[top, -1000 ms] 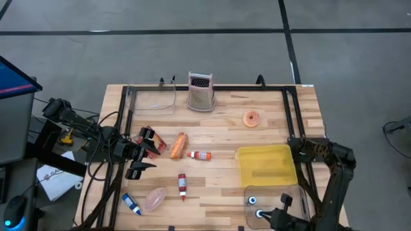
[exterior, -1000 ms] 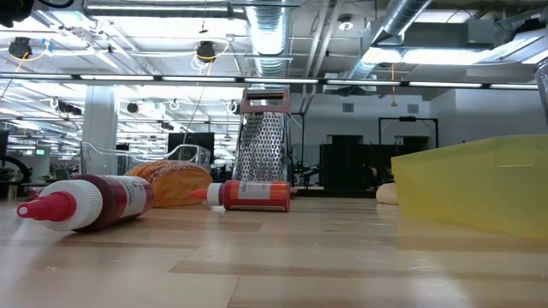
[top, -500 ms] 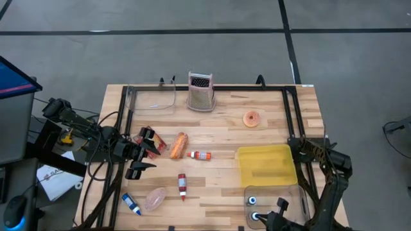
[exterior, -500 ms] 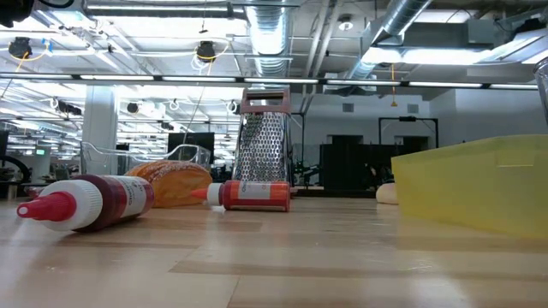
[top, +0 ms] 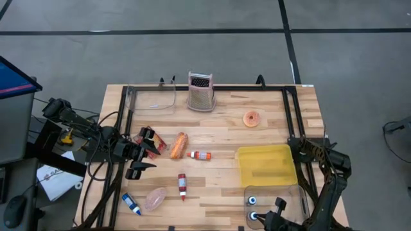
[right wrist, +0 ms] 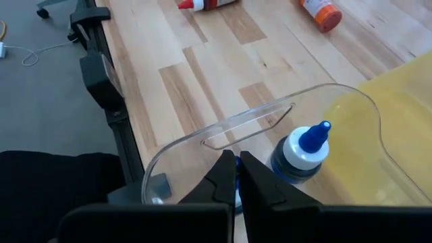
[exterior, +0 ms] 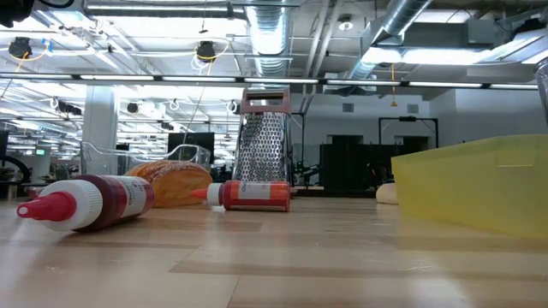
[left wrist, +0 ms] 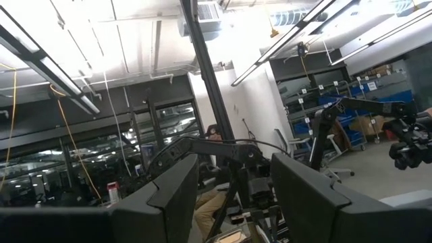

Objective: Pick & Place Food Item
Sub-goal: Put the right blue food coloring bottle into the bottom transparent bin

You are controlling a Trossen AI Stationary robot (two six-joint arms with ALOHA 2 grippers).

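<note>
Very little is different from a second ago, and only on the right side. The right end effector [right wrist: 237,177] has slid a short way along the near edge of the tabletop [top: 225,138], drifting further from the yellow bin [top: 266,163] and lower past its near end. Its fingers are closed on the blue tip of a squeeze bottle. They hang at the rim of the clear container [right wrist: 270,111] that lies just on the near side of the yellow bin. Another squeeze bottle with a blue cap [right wrist: 300,152] stands inside that container. This looks like an arm setting its bottle down rather than reaching, so I judge it is the one at work for now.

The left end effector [top: 144,153] has not moved. It sits well across the tabletop from the yellow bin, fingers partly spread. Its wrist view shows only the room between them, so it appears to grip nothing.

The bread roll [top: 179,145] lies where it lay, between the left end effector and the yellow bin and just beside the former. A small red sauce bottle [top: 201,154] lies on its bin side. A doughnut [top: 252,119] rests untouched beyond the far end of the yellow bin, which holds nothing visible. The pick seems already made; the right arm is the one that made it.
</note>
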